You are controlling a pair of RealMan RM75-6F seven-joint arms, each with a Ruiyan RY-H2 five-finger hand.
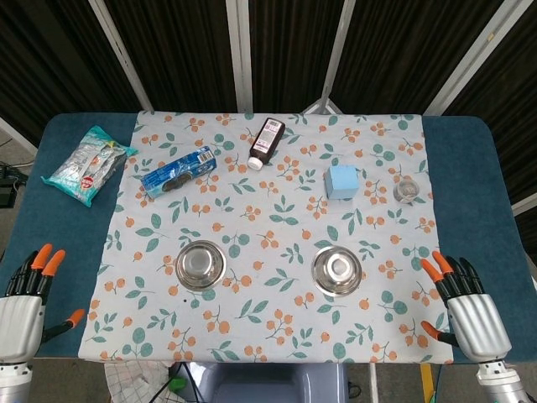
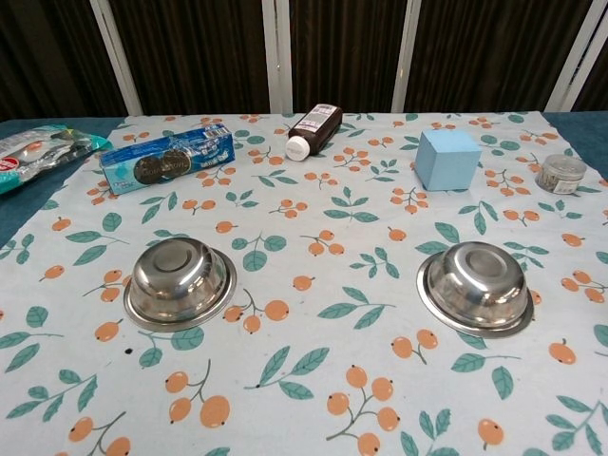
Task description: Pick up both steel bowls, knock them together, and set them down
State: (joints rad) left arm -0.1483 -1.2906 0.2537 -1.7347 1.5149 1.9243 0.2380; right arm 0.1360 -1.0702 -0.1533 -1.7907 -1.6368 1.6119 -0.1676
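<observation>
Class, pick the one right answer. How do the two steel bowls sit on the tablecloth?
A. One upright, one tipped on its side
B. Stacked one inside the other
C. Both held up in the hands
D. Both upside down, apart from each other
D: the left bowl and the right bowl each rest rim-down on the tablecloth, well apart, and neither the left hand nor the right hand touches them.

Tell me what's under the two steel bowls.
Both bowls sit rim-down on the floral cloth. Whatever lies beneath their domes is covered and cannot be seen.
</observation>
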